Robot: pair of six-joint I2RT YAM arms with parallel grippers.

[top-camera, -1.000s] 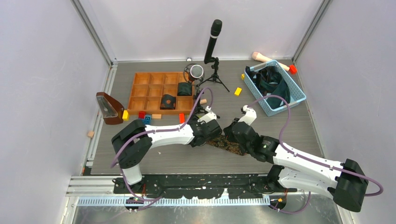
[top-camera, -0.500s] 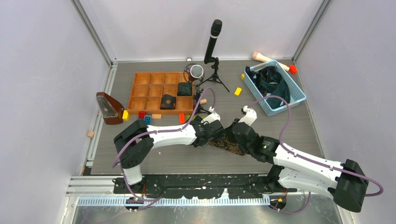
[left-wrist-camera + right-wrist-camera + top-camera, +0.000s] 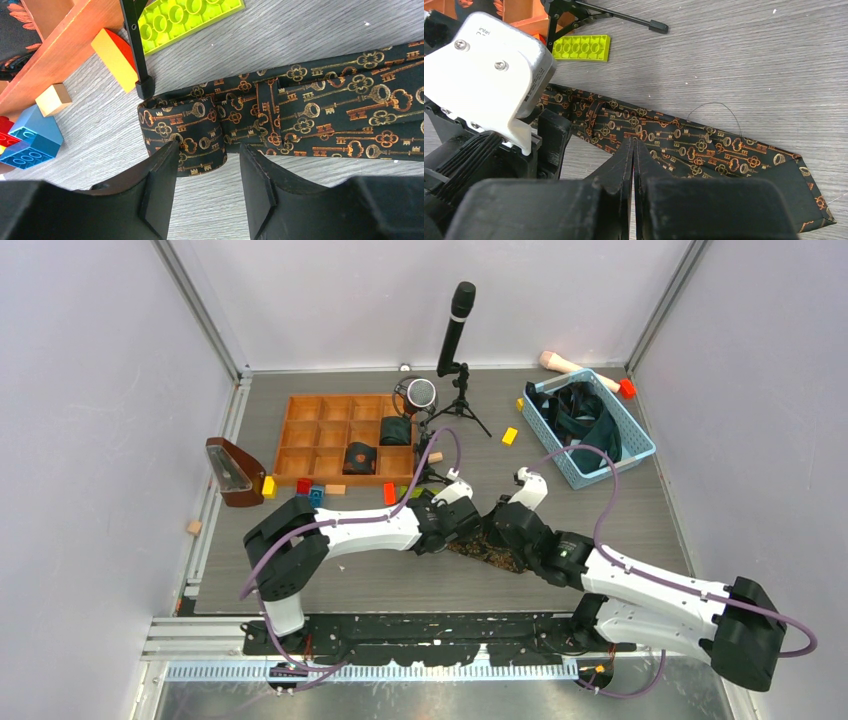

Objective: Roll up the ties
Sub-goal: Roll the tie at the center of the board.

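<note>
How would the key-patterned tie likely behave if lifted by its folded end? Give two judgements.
Probably floppy: the key-patterned tie lies flat, its end doubled over softly. Likely light, being thin fabric. The loose fold may well unroll if pushed.

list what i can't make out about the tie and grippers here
- Top view: left arm and right arm cover most of the key-print tie.
- Left wrist view: the tie runs off the right edge, far end unseen.
- Right wrist view: the left arm's camera housing hides the tie's folded end; unclear whether the shut right gripper pins cloth.
</note>
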